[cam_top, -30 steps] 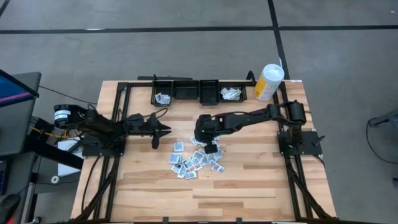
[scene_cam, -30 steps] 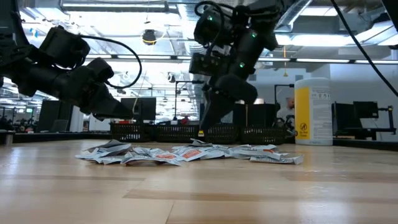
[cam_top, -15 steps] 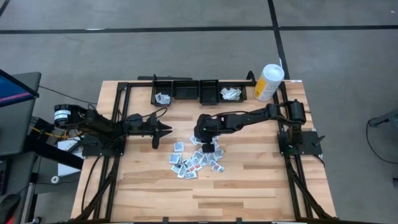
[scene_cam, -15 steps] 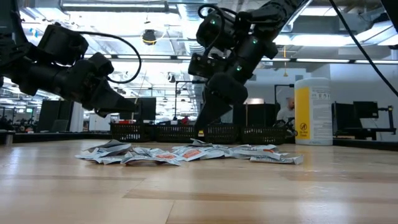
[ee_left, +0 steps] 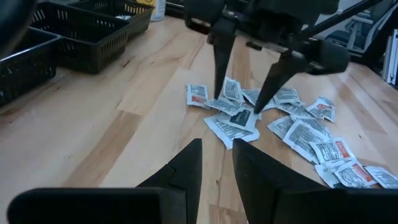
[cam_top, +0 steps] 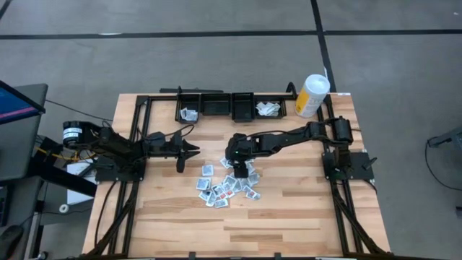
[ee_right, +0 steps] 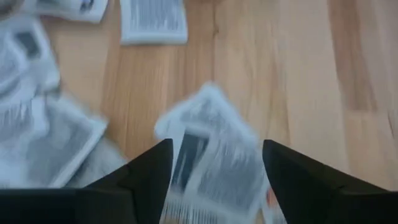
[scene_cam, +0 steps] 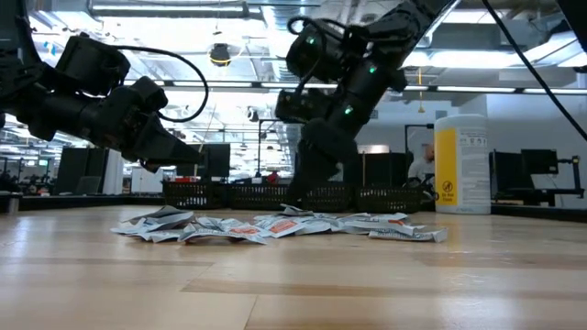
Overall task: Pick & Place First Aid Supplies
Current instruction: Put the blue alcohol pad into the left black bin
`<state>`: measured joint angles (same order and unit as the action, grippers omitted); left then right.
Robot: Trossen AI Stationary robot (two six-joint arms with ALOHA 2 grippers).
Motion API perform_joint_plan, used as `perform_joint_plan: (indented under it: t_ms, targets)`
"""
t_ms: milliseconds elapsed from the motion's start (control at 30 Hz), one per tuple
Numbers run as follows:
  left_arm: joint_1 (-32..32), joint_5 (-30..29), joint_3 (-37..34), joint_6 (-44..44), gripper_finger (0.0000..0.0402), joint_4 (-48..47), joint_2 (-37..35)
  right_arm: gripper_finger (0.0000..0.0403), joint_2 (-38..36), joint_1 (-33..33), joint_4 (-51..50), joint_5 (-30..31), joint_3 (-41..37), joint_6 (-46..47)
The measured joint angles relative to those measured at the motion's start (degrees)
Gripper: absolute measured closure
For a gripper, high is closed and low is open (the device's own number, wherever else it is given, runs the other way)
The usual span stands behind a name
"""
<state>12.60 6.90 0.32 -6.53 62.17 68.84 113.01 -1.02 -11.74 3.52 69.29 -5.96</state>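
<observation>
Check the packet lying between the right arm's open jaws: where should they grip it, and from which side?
Come straight down from above. The packet lies flat on the table, at the far edge of the pile, with the right gripper open astride it. Close on its two opposite side edges; being thin and flat, it likely needs the jaws almost at the wood.

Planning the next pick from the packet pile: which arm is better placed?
Right: the right gripper hangs open straddling a packet in the pile; the left gripper waits beside it, aside.

I see the wooden table (cam_top: 289,209), packets (cam_top: 225,186) scattered mid-table, black trays (cam_top: 216,105) along its far edge, a white-and-yellow canister (cam_top: 312,95) at the far right corner
</observation>
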Motion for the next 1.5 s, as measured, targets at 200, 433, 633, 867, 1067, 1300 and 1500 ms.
perform_joint_plan:
  t_ms: [200,433,633,867,1067,1300,1500]
  targets:
    - [-0.23,-0.01,0.00,-0.20,0.0311,0.04,0.00,0.0160,1.26,0.02,0.25,2.62,-0.04,0.04]
    - [-0.76,0.01,0.00,0.02,0.0311,0.47,0.00,0.0187,2.36,-0.24,0.39,2.81,-0.14,0.05]
    - [-0.76,0.00,-0.01,0.09,0.0311,0.48,0.00,0.0225,2.09,-0.13,-0.30,2.80,-0.14,0.04]
    - [-0.76,0.01,-0.02,0.22,0.0311,0.48,0.00,0.0272,2.06,-0.13,-2.49,3.73,0.56,0.04]
    - [-0.76,0.00,-0.02,0.22,0.0311,0.48,0.00,0.0305,2.06,-0.13,-7.15,4.46,2.75,0.04]
    - [-0.76,0.00,-0.02,0.22,0.0311,0.48,0.00,0.0335,2.06,-0.07,-7.53,7.36,3.40,-0.18]
    - [-0.76,0.02,-0.02,0.22,0.0311,0.48,0.00,0.0366,2.06,-0.13,-7.96,7.51,3.40,-0.60]
